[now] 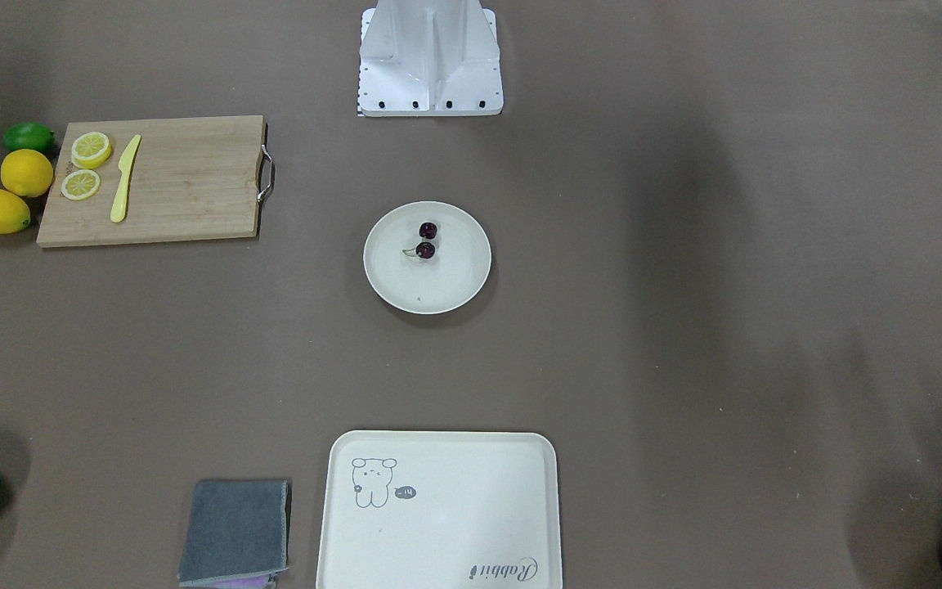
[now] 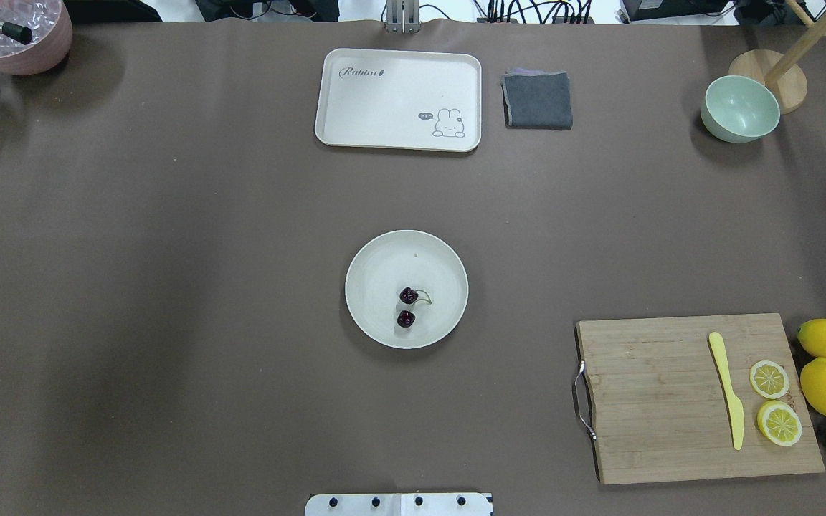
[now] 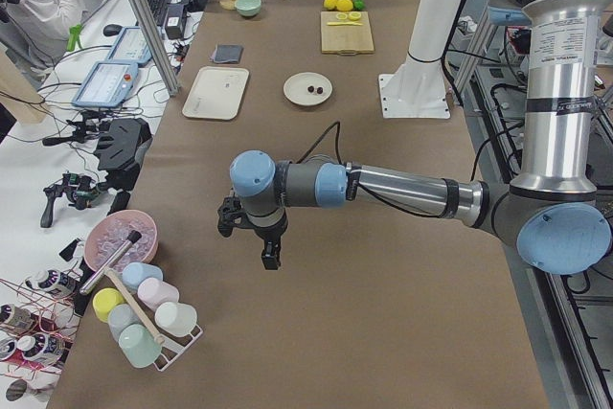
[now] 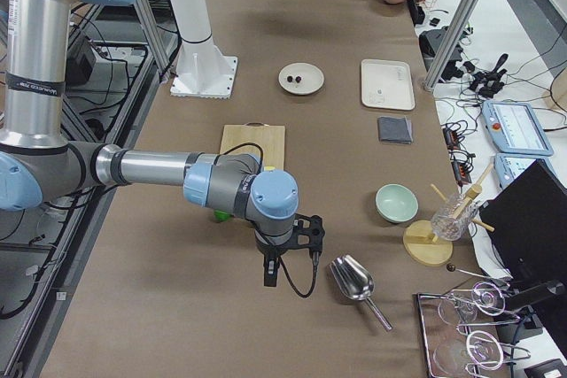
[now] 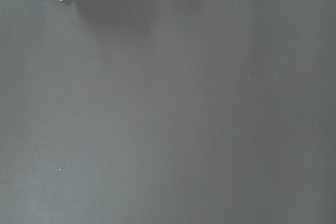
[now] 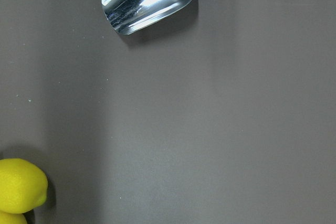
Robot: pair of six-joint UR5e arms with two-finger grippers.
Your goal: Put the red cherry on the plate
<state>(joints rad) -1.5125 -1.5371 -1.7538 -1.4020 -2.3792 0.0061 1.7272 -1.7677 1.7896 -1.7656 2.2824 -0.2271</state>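
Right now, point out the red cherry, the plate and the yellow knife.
red cherry (image 2: pixel 408 295), overhead view, on the upper fruit of the pair.
plate (image 2: pixel 381 276), overhead view, on its bare floor.
yellow knife (image 2: pixel 726 388), overhead view, at mid-length.

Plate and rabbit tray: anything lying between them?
Nothing. The overhead view shows only bare brown table covering between the plate and the rabbit tray.

Red cherry (image 2: pixel 406 307) (stemmed pair) on plate (image 2: pixel 377 261)

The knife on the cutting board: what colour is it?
Pale yellow; the knife shows best in the overhead exterior view, lying beside two lemon slices.
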